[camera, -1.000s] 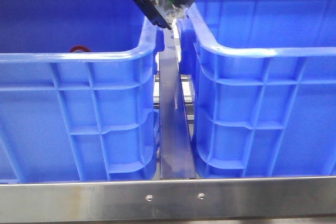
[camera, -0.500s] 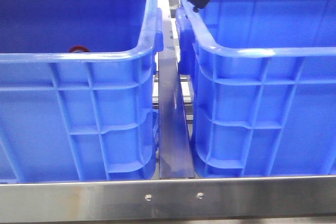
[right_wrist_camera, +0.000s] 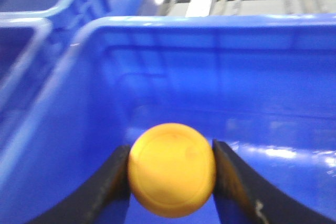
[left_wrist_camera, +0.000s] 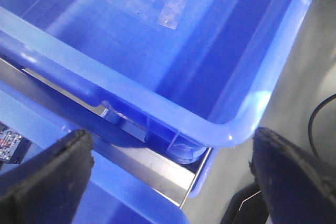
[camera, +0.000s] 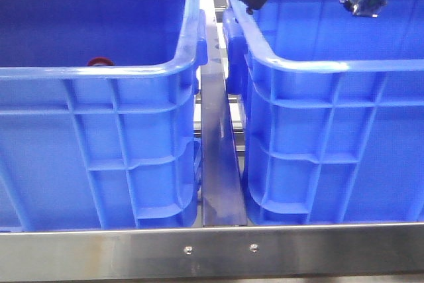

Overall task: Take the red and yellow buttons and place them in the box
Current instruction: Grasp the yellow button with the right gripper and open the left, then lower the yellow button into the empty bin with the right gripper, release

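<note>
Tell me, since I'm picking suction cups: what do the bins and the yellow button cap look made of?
Bins: likely molded plastic, semi-gloss, judging by ribbed walls and soft glare. Yellow button cap, in the right hand: apparently smooth, matte plastic, though blurred.

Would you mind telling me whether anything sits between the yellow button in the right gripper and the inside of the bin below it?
Nothing visible does. The right gripper holds the yellow button over the open blue bin, whose visible interior below looks bare.
</note>
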Motion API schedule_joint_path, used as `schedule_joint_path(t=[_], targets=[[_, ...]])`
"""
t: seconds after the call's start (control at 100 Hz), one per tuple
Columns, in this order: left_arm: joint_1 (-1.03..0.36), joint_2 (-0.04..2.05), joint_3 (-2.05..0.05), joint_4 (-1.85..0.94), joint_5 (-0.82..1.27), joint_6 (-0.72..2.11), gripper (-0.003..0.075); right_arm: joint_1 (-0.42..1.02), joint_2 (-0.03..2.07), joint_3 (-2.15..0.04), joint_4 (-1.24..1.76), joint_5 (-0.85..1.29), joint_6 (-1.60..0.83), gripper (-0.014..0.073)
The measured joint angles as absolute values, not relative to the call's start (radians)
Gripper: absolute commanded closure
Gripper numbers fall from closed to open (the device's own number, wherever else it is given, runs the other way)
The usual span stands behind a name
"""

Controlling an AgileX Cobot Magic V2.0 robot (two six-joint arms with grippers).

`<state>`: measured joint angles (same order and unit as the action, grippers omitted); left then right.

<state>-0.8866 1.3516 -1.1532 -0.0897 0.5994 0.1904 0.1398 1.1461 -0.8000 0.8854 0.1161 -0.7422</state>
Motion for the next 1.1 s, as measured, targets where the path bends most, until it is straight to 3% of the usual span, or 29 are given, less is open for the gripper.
schedule_joint_path(t=[0.19, 0.66, 1.1], targets=[[-0.887, 1.352, -1.153, -0.090, 0.601, 0.191, 0.0144, 0.142, 1.293, -0.802, 0.892, -0.038, -0.754, 0.0473], [-0.887, 1.352, -1.153, -0.090, 0.605, 0.191, 0.0144, 0.151, 1.641, -1.038, 0.896, -0.077, -0.758, 0.0473], [-0.887, 1.352, -1.153, -0.090, 0.605, 0.191, 0.0144, 0.151, 1.767, -1.108, 0.897, -0.104, -0.758, 0.0473]])
